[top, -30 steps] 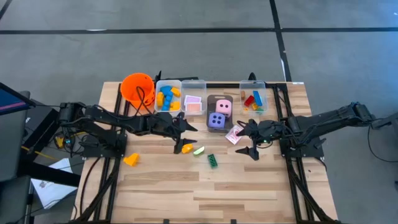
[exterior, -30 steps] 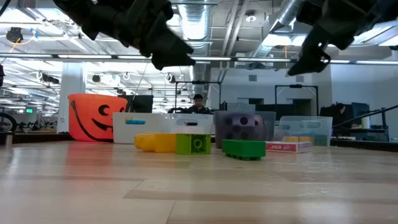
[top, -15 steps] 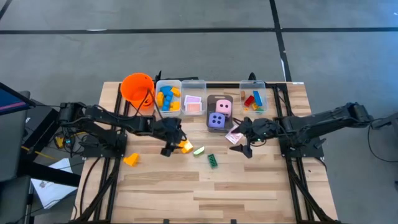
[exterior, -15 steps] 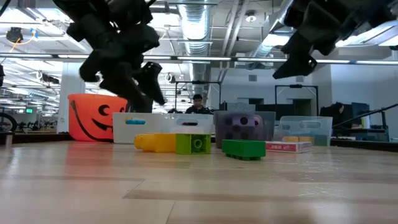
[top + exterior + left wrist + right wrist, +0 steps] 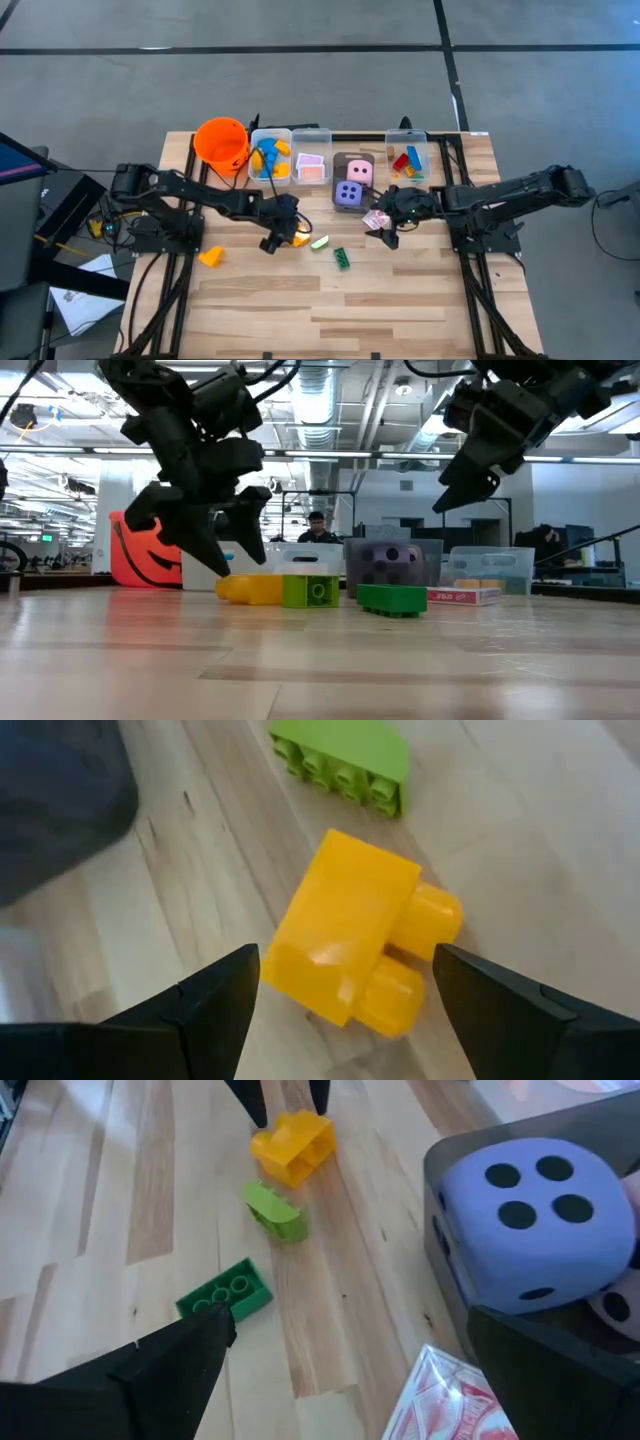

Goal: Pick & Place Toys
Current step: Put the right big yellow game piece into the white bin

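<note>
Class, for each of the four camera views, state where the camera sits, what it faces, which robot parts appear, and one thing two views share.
High view: above the table, looking down; both arms, left gripper, right gripper.
Low view: at tabletop height, facing the room; grippers descend from above.
Left wrist view: on the left arm, its fingers straddling the yellow block.
Right wrist view: on the right arm, facing the purple die.
Shared: both wrist views show the yellow block.

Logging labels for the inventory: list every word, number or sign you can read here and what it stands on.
No readable words or numbers.
Purple die: black pips only, four on top.
Card: pink-and-white print, too blurred to read.
Orange bucket: a black jack-o'-lantern face, no text.
</note>
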Controlling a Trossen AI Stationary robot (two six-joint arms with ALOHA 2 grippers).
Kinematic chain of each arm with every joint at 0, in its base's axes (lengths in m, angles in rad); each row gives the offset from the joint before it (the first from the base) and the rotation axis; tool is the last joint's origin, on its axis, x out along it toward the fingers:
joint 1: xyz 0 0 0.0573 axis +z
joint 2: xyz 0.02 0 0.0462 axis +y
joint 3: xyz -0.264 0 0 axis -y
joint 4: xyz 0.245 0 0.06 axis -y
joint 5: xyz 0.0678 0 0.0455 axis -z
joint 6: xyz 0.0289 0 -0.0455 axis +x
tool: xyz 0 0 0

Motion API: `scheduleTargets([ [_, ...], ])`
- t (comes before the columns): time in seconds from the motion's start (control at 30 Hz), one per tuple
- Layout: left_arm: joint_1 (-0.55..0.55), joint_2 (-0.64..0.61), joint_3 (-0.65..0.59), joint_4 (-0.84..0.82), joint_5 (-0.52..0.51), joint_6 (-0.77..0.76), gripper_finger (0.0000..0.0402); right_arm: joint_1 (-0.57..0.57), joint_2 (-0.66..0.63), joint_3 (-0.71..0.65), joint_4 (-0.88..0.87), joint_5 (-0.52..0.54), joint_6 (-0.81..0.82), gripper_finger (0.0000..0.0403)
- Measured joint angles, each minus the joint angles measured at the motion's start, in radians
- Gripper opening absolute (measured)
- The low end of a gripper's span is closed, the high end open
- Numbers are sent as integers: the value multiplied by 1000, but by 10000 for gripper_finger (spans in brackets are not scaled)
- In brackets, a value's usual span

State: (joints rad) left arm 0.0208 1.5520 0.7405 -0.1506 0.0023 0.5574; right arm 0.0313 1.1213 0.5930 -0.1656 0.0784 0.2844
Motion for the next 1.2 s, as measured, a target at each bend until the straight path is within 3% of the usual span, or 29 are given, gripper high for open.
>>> scheduleTargets([
  [0.37,3,94,68,14,-29,46,290,-8,-3,0,2,0,-8,400],
  [0.63,31,136,71,17,41,28,290,-5,-3,0,2,-2,-6,400],
  [0.97,39,140,66,-2,215,-159,284,-4,-3,0,2,-3,-3,400],
  [1.2,39,141,65,-4,235,-249,238,-4,-3,0,2,-3,-3,400],
])
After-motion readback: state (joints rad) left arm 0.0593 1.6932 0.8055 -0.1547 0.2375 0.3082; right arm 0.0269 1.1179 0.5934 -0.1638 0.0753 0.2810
